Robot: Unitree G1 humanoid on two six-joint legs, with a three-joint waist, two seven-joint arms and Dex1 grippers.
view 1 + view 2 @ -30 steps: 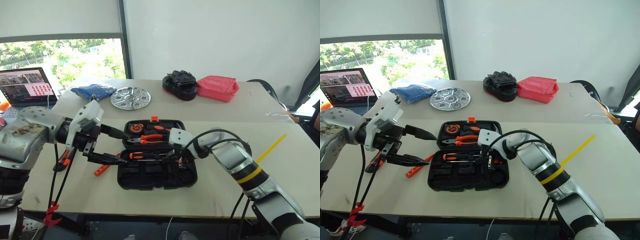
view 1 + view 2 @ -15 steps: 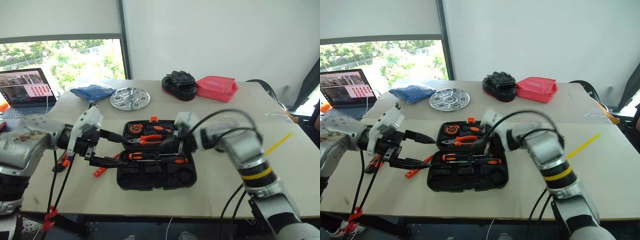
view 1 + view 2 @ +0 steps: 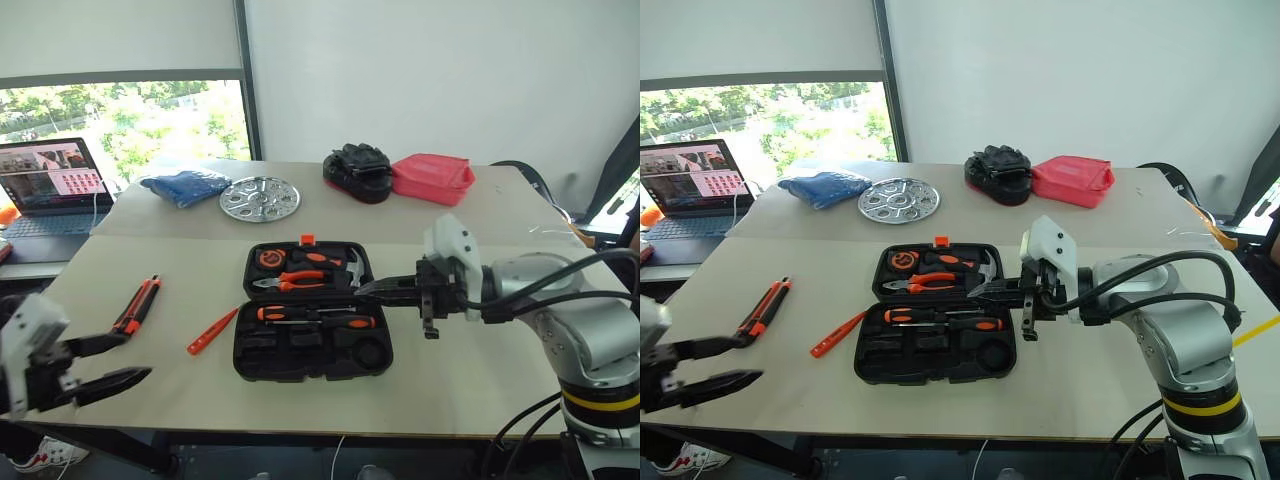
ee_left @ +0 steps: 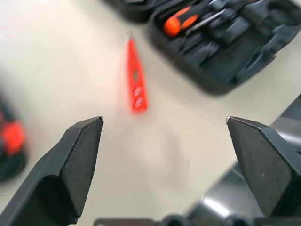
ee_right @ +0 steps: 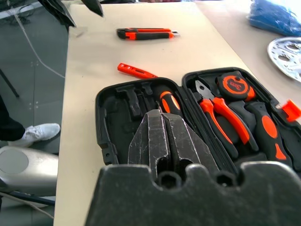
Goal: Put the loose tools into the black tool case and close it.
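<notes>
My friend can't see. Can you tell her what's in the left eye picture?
An open black moulded-plastic tool case lies on a beige table, holding orange-handled tools. An orange-and-black utility knife and a slim all-orange screwdriver lie loose to its left. The right end effector hovers shut over the case; the left end effector is open.

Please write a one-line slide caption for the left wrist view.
Open left gripper above the table, facing the slim orange screwdriver beside the open black tool case.

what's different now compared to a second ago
Both hands pulled away from the case. The left hand, open and empty, swung out to the table's near left edge. The right hand, shut and empty, rose and drew back to the right. The knife, orange screwdriver and open case stayed put.
</notes>
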